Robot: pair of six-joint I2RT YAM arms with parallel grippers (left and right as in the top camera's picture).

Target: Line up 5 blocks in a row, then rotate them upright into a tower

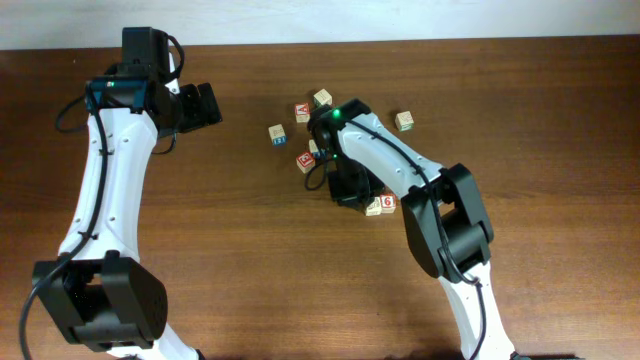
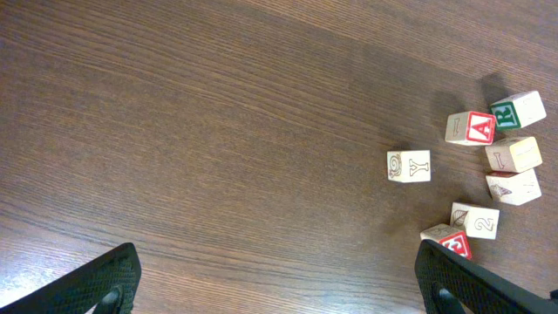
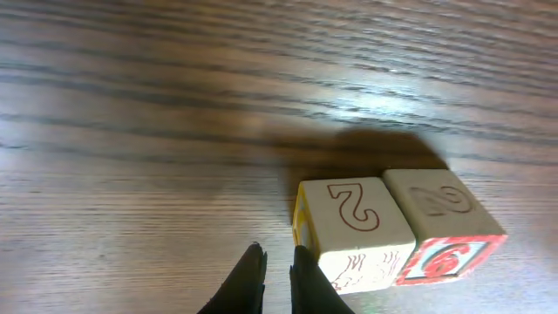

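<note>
Blocks: small pale-wood cubes (image 1: 302, 112) with printed letters and numbers, mostly scattered loosely near the middle of the table (image 1: 540, 90), and one off to the right.
Block faces: the left wrist view shows a red A block (image 2: 471, 128) touching a green R block (image 2: 518, 111). A plain Y block (image 2: 408, 165) sits apart from them.
Block with the red 6 (image 3: 445, 227): on the table under the right arm, with an outlined numeral on top and a red-framed 6 on its near side. It stands against its neighbour.
Neighbour: a cube with a yellow side (image 3: 353, 227), with a black outlined 2 on top.
Right gripper (image 3: 277, 275): low over the table just beside the yellow side. Its fingers are drawn almost together with only a thin slit between them, and they grip nothing. One fingertip may be touching the yellow side, but the view is too close to be sure.
Left gripper (image 1: 210, 103): well to the left of the blocks, fingers spread as wide as they go and holding nothing, over bare wood.
Surface: dark brown wood-grain table, with a glare patch in the right wrist view.
Room: only a pale strip (image 1: 400, 20) shows beyond the table's far edge.
</note>
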